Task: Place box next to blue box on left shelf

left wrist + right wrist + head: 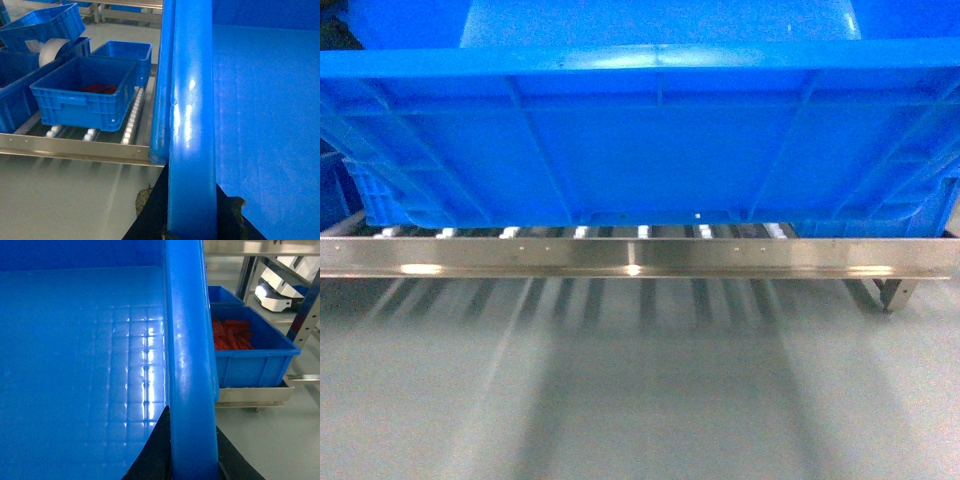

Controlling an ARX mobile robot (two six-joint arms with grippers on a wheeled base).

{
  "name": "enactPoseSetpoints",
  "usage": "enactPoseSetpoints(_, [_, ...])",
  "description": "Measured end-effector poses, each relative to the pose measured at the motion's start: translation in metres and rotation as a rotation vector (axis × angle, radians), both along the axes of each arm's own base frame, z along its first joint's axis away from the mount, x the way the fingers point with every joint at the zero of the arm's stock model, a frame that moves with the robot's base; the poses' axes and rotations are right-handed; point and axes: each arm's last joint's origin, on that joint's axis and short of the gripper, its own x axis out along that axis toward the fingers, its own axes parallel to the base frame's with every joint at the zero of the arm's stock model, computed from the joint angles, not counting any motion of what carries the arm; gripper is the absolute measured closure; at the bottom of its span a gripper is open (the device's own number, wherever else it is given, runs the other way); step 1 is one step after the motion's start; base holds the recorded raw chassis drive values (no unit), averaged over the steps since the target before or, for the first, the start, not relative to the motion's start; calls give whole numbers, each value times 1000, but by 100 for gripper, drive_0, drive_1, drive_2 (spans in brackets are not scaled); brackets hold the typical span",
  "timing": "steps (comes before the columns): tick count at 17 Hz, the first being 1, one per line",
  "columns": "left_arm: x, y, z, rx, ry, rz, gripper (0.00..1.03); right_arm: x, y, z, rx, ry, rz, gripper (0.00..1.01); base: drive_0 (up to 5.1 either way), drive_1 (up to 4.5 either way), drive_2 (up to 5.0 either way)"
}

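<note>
The box [640, 150], a large bright blue open-top crate, fills the upper head view, its bottom edge just over the white rollers of the left shelf [640, 258]. I cannot tell if it touches them. My left gripper [192, 212] is shut on the box's left rim [192, 125], one black finger [152, 215] outside the wall and one inside. My right gripper [192, 452] is shut on the right rim [187, 340] the same way. The blue box [85, 95], smaller and holding red items, sits on the rollers to the left, a gap away.
More blue crates [30, 30] stand stacked at the far left, one holding a white roll [52, 50]. To the right, another blue crate [252, 357] with red parts sits on the steel rack. Grey floor [640, 400] lies in front of the shelf's rail.
</note>
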Motion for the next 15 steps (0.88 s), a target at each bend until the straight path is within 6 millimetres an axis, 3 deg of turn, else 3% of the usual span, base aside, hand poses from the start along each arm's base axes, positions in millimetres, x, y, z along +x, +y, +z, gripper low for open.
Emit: enactPoseSetpoints(15, [0,0,0,0,0,0,95,0,0,0,0,0,0,92,0,0,0])
